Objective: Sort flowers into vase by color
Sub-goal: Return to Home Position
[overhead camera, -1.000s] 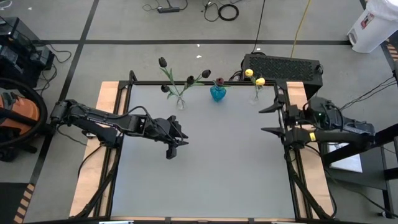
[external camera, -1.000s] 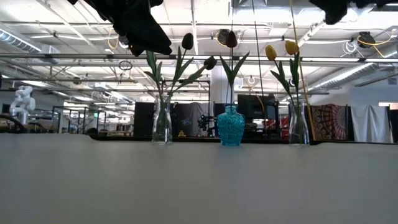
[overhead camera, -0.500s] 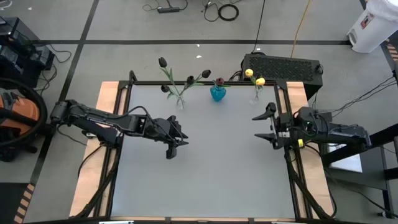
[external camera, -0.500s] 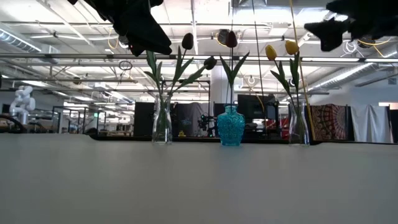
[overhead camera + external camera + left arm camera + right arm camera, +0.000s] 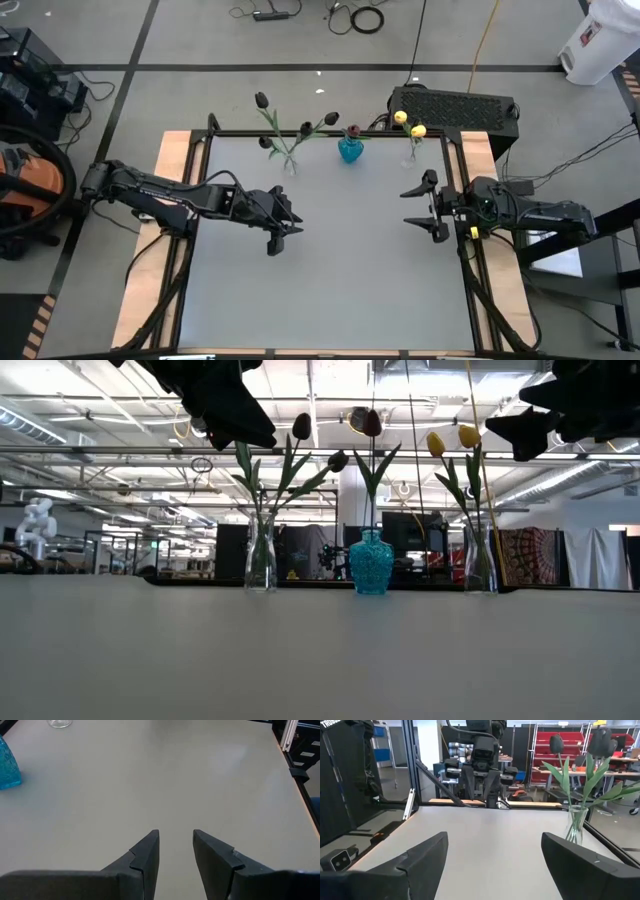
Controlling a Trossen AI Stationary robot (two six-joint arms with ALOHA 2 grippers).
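Three vases stand along the table's far edge. A clear vase holds black tulips. A blue vase holds a dark red tulip. A second clear vase holds two yellow tulips. My left gripper hangs open over the table's left middle, tilted down, with nothing between its fingers. My right gripper is wide open at the table's right edge, pointing level toward the left, and also has nothing between its fingers.
The wide grey tabletop lies bare in front of the vases. Metal frame rails run along the table's left and right sides. A black box sits behind the far right corner.
My right gripper has come down and moved a little inward from the table's right edge, staying level and wide open. The left arm and the vases have kept still.
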